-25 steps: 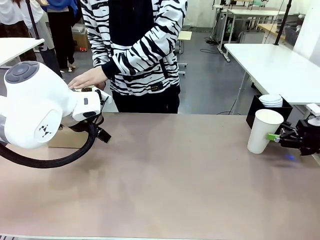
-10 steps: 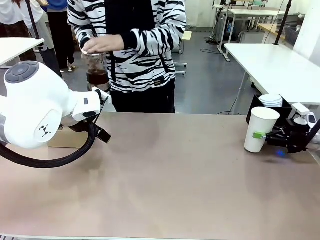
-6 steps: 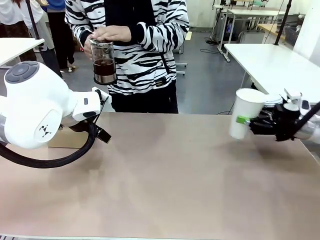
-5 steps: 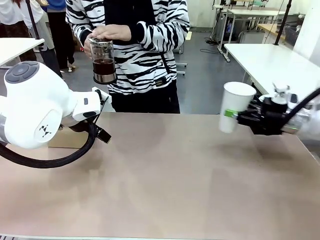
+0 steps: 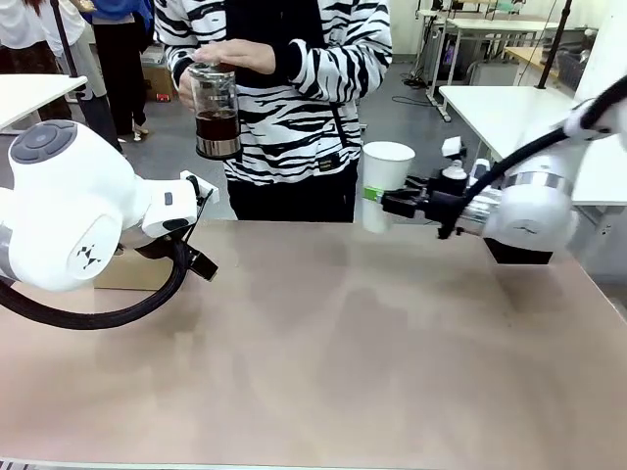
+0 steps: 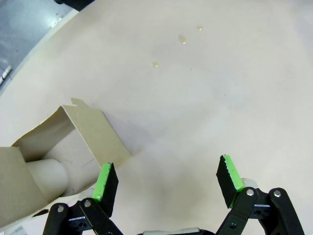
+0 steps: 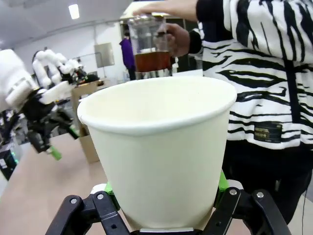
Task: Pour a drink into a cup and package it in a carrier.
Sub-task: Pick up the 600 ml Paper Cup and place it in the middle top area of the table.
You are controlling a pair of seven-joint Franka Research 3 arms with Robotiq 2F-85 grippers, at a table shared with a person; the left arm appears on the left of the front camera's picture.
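Now the right gripper [image 5: 377, 199] is clamped on the cup [image 5: 385, 181], with its green pads pressed against opposite sides of the cup's lower wall. It holds the cup upright and clear of the table [image 5: 343, 343], near the far edge and just in front of the person. In the right wrist view the cup sits squarely between the two fingers, mouth up.

The person holds a glass jug [image 5: 217, 110] at chest height, one hand [image 5: 240, 54] on its lid and the other hand [image 5: 186, 88] around its side. The drink [image 5: 217, 125] fills the jug's lower part. The jug is higher than the cup, off to the robot's left of it, and not touching it.

The left gripper [image 6: 167, 178] has its jaws wide apart with only bare tabletop between them. The carrier [image 6: 88, 137] lies on the table just beside one of its fingers, with an open cardboard end reaching up to that green pad. A few small drops [image 6: 182, 39] lie on the table farther off. In the front view the carrier sits at the table's left side behind the left arm, well apart from the cup.
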